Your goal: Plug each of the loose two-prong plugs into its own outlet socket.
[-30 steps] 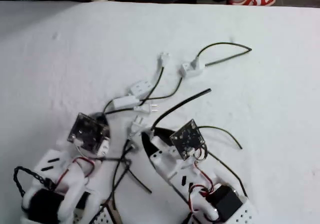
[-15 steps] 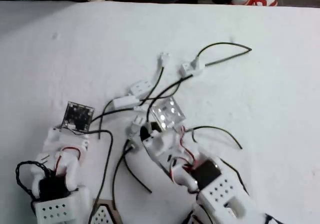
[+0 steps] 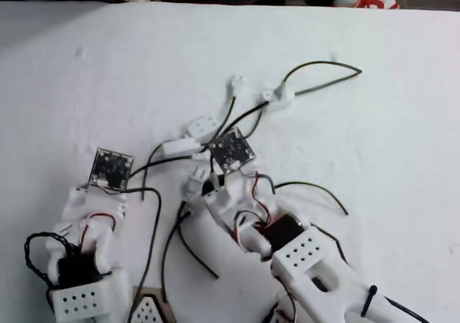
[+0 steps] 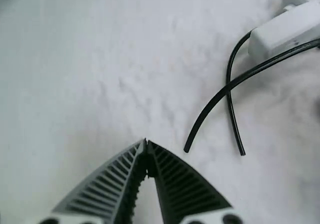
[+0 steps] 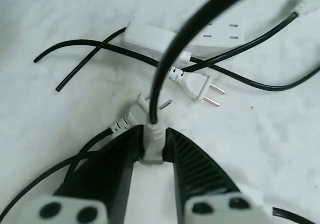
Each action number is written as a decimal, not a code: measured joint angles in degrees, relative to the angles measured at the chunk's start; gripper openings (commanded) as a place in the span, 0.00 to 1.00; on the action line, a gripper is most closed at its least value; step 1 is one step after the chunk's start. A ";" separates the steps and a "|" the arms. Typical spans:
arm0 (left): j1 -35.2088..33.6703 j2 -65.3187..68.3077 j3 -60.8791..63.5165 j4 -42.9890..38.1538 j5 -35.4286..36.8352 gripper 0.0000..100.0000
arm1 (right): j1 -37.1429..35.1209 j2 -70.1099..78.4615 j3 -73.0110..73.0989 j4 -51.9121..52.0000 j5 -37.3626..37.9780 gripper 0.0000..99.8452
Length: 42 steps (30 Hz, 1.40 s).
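Right hand (image 5: pixel 153 130) clenched on a white two-prong plug (image 5: pixel 151 146), one finger on each side of its body. The held plug sits just short of the socket block (image 5: pixel 220 34), not in it. Its black cable (image 5: pixel 200 14) rises out of the plug and crosses in front of the socket block. Second loose plug (image 5: pixel 196 87) lies flat on the desk (image 5: pixel 60 14) between the held plug and the socket block, prongs bare, apart from the held one. Long white block (image 5: pixel 150 39) sits right against the socket block with cables across it.

Versus 1 s ago: right arm (image 3: pixel 302 255) has pushed in toward the socket block (image 3: pixel 201 127). Its wrist board (image 3: pixel 231 149) now covers the spot beside the block where the loose plug showed. Only a small further step since 0.5 s ago. The black cable has swung off the open desk and now runs toward the far connector (image 3: pixel 277 96) beyond the socket block.

Left arm (image 3: pixel 83 222) pulled back from the socket block between 1 s and 0.5 s ago, same place since. Left hand (image 4: pixel 146 151) clenched tip to tip, nothing between, over bare desk, well apart from the socket block. Socket block and long white block unmoved.
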 measured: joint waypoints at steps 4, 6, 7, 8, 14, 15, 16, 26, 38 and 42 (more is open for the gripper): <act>0.00 0.00 0.62 0.00 -0.53 0.02 | 1.32 0.00 2.46 -4.66 0.00 0.02; 0.00 0.00 0.70 0.00 -2.11 0.02 | 1.23 0.09 2.55 -5.27 0.00 0.02; 0.00 0.00 0.70 0.00 -2.99 0.02 | 1.14 0.35 2.55 -5.45 0.00 0.02; 0.00 0.00 0.70 0.00 -3.43 0.02 | 1.05 0.88 2.55 -5.80 0.00 0.02; 0.00 0.00 0.70 0.00 -3.78 0.02 | 1.14 9.58 1.85 -8.97 0.00 0.02; 0.00 0.00 0.70 0.00 -3.78 0.02 | 1.14 11.08 1.14 -9.32 0.00 0.02; 0.00 0.00 0.70 0.00 -3.78 0.02 | 1.14 12.22 0.44 -9.58 0.00 0.02; 0.00 -0.09 0.70 0.00 -4.13 0.02 | 2.11 13.80 -0.53 -10.11 0.00 0.02; 0.00 -0.09 0.70 0.00 -4.13 0.02 | 3.52 14.15 0.00 -10.11 0.00 0.02; 0.00 -0.09 0.88 0.00 -4.13 0.02 | 1.14 13.54 1.76 -10.55 0.44 0.02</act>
